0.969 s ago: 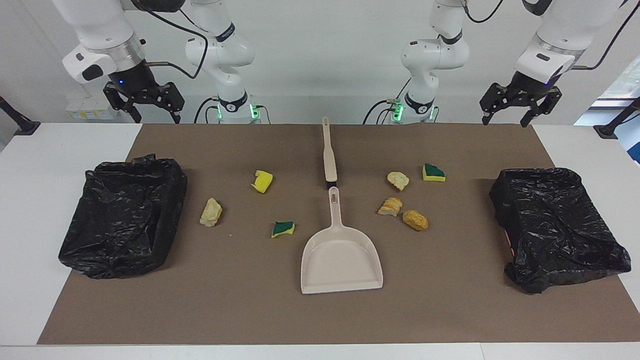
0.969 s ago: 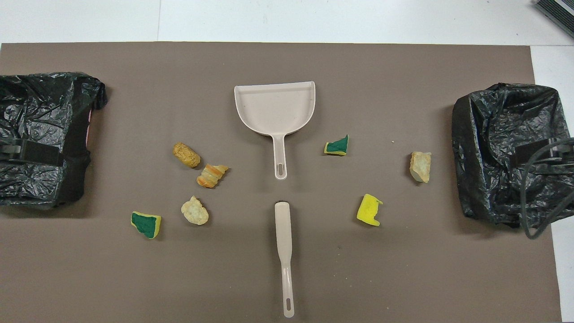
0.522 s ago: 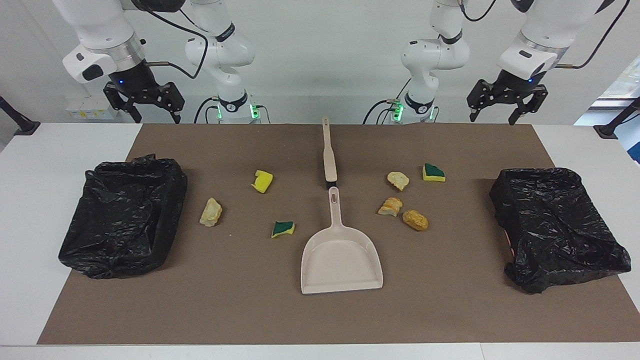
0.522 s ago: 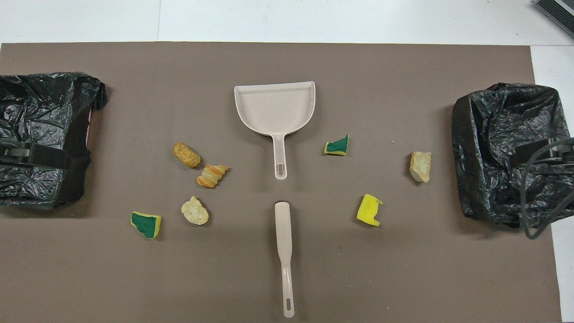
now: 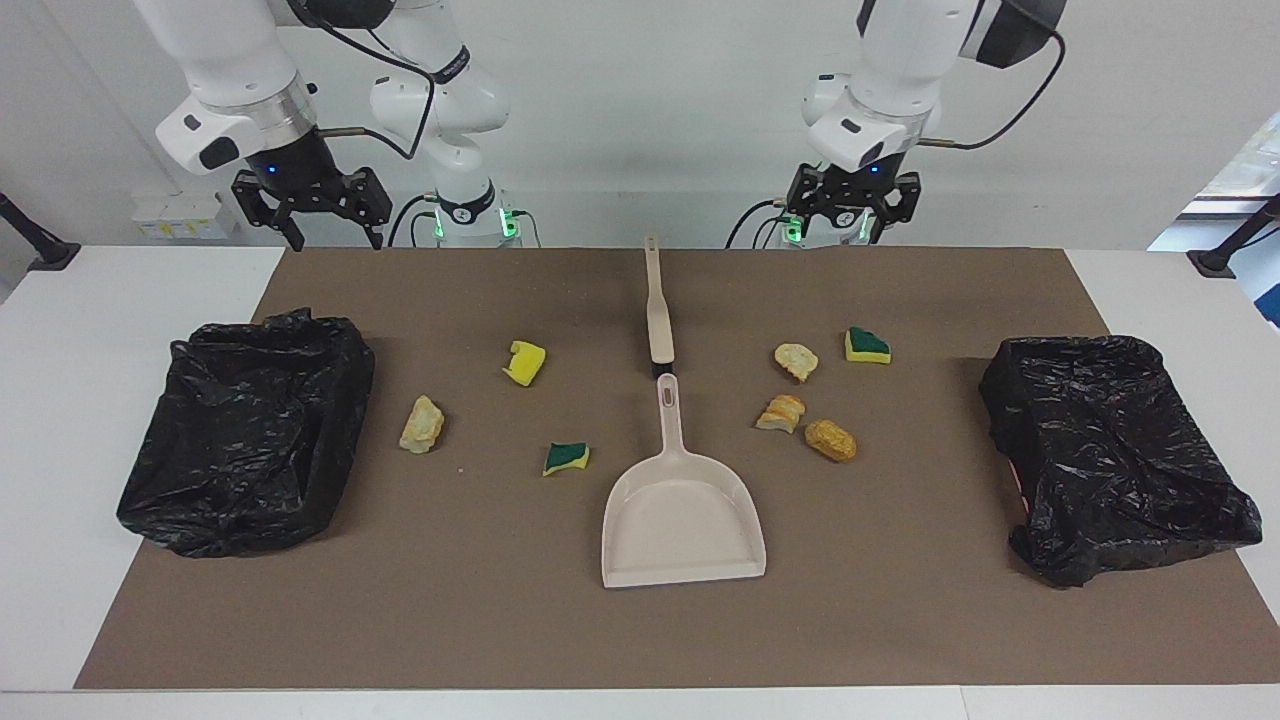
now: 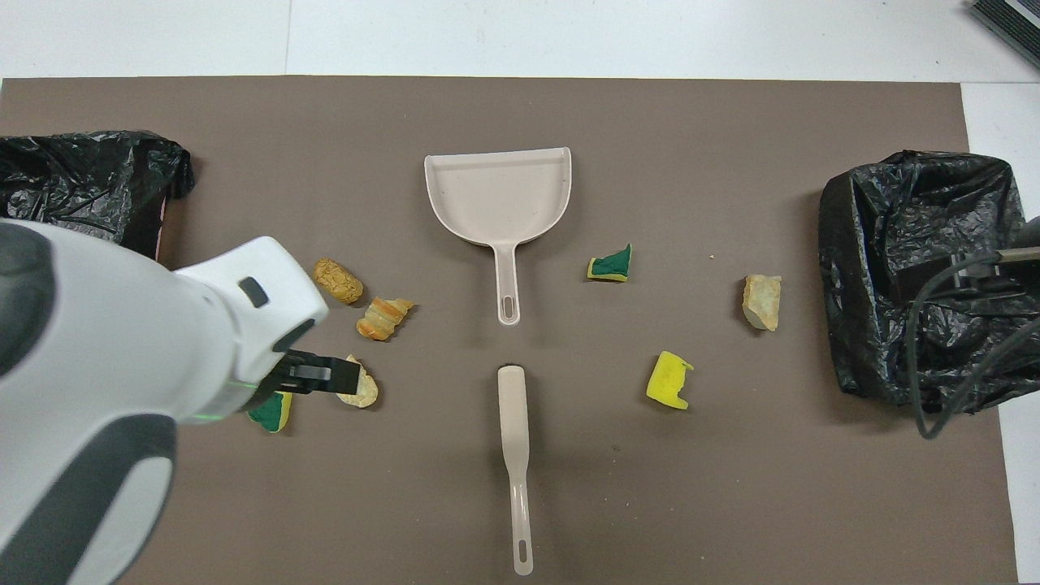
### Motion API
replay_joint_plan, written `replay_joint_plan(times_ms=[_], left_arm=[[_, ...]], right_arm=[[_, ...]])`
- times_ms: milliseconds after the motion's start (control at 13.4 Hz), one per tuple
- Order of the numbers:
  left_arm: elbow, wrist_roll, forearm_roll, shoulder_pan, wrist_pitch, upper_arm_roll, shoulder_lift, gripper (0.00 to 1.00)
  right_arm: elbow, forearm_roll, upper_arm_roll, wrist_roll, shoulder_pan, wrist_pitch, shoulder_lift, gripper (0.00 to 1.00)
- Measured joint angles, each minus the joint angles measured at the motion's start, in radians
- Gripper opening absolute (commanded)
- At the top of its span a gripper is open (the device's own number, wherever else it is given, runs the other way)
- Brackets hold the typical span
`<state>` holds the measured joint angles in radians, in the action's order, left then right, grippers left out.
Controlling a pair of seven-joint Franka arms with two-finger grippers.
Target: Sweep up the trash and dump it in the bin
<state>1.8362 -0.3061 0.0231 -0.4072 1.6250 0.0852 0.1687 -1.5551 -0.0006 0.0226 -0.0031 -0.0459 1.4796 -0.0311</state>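
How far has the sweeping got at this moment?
Nothing is done: all seven scraps of trash lie on the mat, the dustpan holds nothing and the brush lies untouched. Nothing is in hand; the left gripper and right gripper hang open, raised high over the table. Left: take the tools, sweep every scrap and dump it in a bin.

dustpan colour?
Beige dustpan, plain; shows best in the overhead view.

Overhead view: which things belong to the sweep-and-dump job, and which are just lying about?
Job: sponge bits, bread-like chunks, brush, dustpan, black-bagged bins.
Lying about: brown mat, grey ridged object at the table's corner.
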Motion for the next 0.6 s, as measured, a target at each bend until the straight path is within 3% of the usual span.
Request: replay_joint_plan(times_ms=[596], left_arm=[[0.31,-0.276,0.024,-0.289,0.317,0.001,0.025,1.0]], right_arm=[[0.021,0.0,-0.115,0.013,-0.001,0.068,0.098,1.0]])
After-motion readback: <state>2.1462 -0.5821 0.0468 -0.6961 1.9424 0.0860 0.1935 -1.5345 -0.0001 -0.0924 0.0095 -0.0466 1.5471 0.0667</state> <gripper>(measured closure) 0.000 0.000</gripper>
